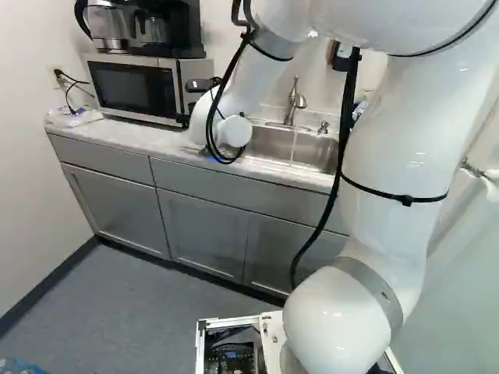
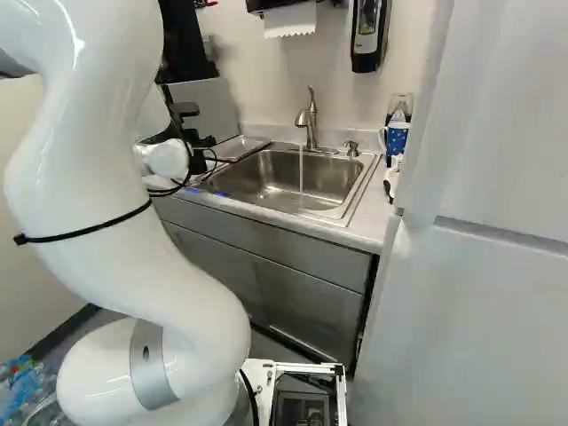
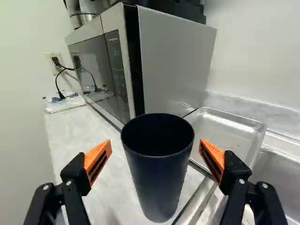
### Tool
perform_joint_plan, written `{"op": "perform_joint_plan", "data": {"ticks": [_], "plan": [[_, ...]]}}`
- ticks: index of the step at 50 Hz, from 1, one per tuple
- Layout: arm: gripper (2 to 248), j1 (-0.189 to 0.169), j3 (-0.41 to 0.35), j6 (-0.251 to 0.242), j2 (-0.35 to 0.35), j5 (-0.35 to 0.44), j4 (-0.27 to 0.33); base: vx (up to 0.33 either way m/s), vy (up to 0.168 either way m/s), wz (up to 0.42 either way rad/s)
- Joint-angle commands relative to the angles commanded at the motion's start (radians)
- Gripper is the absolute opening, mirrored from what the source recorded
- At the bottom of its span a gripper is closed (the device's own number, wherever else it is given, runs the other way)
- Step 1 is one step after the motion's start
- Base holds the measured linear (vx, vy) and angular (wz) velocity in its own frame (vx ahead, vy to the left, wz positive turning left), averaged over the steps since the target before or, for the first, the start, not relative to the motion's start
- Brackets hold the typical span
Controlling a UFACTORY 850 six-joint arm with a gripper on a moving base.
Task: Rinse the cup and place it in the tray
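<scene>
The end effector (image 2: 186, 110) is spread wide, a finger on either side of the dark cup (image 3: 157, 178), gripping nothing. The cup's upright by the worktop (image 3: 112, 173), just beside the metal tray (image 3: 229, 131), near the microwave (image 3: 178, 61). Water's running from the faucet (image 2: 309, 120) into the sink (image 2: 266, 186)

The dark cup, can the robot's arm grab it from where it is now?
Probably yes. The open gripper has one finger to each side of the dark cup, and nothing seems to be in the way.
</scene>
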State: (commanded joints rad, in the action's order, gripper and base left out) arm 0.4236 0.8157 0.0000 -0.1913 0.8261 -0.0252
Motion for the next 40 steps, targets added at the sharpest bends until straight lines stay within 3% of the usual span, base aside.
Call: {"op": "perform_joint_plan", "data": {"ticks": [11,34,35,39,40], "plan": [[247,-0.003,-0.01,0.0,-0.013,0.046,0.0,0.0,0.0,0.0],[247,-0.003,-0.016,0.0,-0.033,0.048,0.0,0.0,0.0,0.0],[217,-0.003,-0.016,0.0,-0.033,0.048,0.0,0.0,0.0,0.0],[217,-0.003,-0.016,0.0,-0.033,0.048,0.0,0.0,0.0,0.0],[179,-0.003,-0.016,0.0,-0.033,0.048,0.0,0.0,0.0,0.0]]}}
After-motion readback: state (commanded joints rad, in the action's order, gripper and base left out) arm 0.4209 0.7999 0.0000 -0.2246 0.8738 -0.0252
